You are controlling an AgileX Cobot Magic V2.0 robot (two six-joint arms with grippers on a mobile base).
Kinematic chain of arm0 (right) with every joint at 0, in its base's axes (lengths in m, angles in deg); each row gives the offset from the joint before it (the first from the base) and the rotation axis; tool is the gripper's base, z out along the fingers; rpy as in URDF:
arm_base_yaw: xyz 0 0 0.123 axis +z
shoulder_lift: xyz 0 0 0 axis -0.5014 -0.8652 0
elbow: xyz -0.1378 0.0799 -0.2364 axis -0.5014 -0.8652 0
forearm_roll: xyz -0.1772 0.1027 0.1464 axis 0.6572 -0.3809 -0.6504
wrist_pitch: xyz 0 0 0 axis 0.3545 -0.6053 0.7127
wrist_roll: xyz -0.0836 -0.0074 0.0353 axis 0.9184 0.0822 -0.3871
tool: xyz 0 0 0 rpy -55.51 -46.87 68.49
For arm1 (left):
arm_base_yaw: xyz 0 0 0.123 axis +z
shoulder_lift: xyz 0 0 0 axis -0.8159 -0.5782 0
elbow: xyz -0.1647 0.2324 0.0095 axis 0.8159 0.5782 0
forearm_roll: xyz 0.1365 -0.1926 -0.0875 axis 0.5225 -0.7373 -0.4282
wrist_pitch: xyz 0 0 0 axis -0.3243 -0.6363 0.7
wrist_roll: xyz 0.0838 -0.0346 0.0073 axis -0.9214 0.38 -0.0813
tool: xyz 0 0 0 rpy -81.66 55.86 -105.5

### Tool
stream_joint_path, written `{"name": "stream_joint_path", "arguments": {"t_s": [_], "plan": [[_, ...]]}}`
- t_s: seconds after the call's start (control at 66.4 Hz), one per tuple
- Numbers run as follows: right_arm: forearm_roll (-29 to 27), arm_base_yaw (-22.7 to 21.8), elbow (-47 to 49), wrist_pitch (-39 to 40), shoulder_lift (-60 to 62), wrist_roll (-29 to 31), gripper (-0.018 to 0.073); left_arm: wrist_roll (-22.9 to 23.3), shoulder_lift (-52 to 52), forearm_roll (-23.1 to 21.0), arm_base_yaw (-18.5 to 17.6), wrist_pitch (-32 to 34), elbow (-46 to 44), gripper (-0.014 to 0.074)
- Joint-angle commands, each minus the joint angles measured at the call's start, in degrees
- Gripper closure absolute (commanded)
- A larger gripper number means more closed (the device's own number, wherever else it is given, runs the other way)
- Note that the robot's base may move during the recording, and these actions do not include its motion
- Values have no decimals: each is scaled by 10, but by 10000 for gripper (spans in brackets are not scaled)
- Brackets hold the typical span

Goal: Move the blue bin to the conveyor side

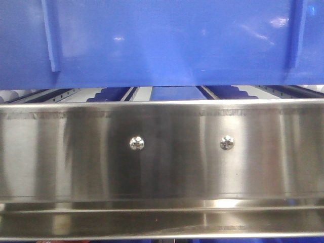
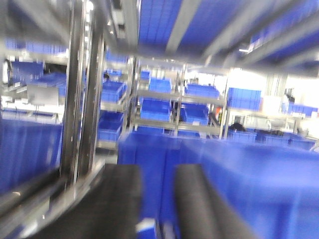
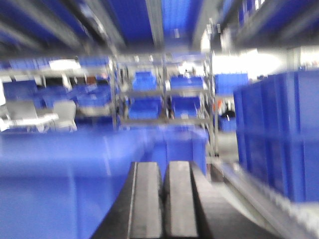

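The blue bin fills the top of the front view and rests on the steel rack. In the blurred left wrist view my left gripper is open, its two black fingers apart, and only the blue bin shows through the gap. I cannot tell whether the fingers touch it. In the right wrist view my right gripper is shut with nothing between its fingers, and the blue bin lies to its left and ahead. The conveyor is out of view.
The shiny steel front rail with two screws spans the front view, with white rollers behind it. Upright rack posts stand left of the left gripper. Stacked blue crates stand to the right, and shelves of blue bins lie beyond.
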Motion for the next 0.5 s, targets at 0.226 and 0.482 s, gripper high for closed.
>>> {"name": "stream_joint_path", "arguments": {"t_s": [0.226,0.482], "plan": [[0,-1,152,-32,-137,5,8,1,-162,-23,-2,-110,-183,151],[1,-1,175,-35,-253,5,30,-45,-246,-3,-65,-124,-223,99]]}}
